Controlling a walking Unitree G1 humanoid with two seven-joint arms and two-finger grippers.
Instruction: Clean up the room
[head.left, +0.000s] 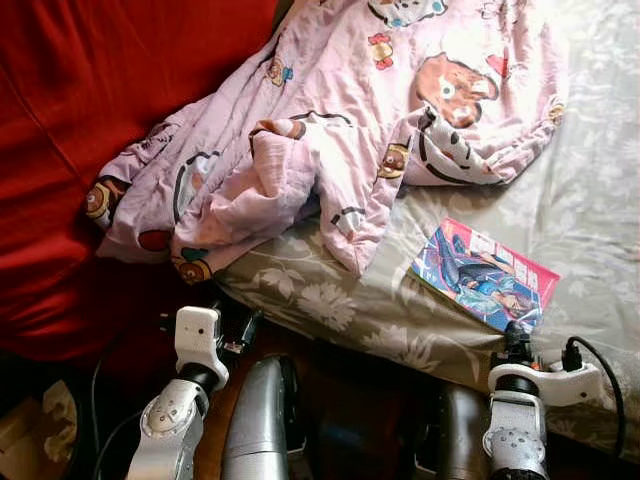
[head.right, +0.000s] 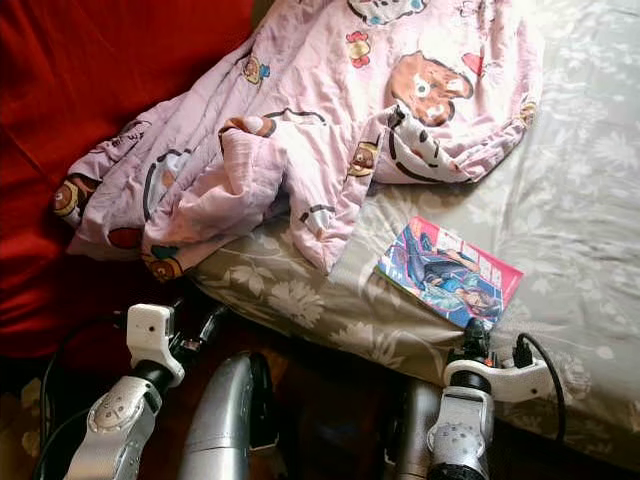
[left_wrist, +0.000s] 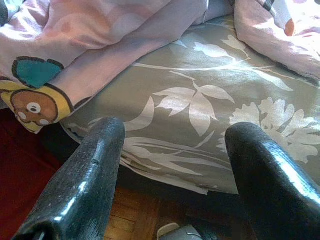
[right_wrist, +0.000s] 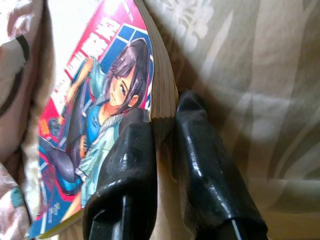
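A comic book with a colourful cover lies flat on the grey floral bed sheet, close to the bed's near edge. My right gripper is at the book's near corner. In the right wrist view its two black fingers are shut on the comic book, one on the cover and one under the page edge. A crumpled pink blanket with bear prints covers the far left of the bed and hangs over its side. My left gripper stands open just before the bed's edge, below the blanket's hanging corner.
A large red fabric surface rises at the left, beside the bed. Dark wooden floor lies under the bed's edge. A black cable loops by my right wrist.
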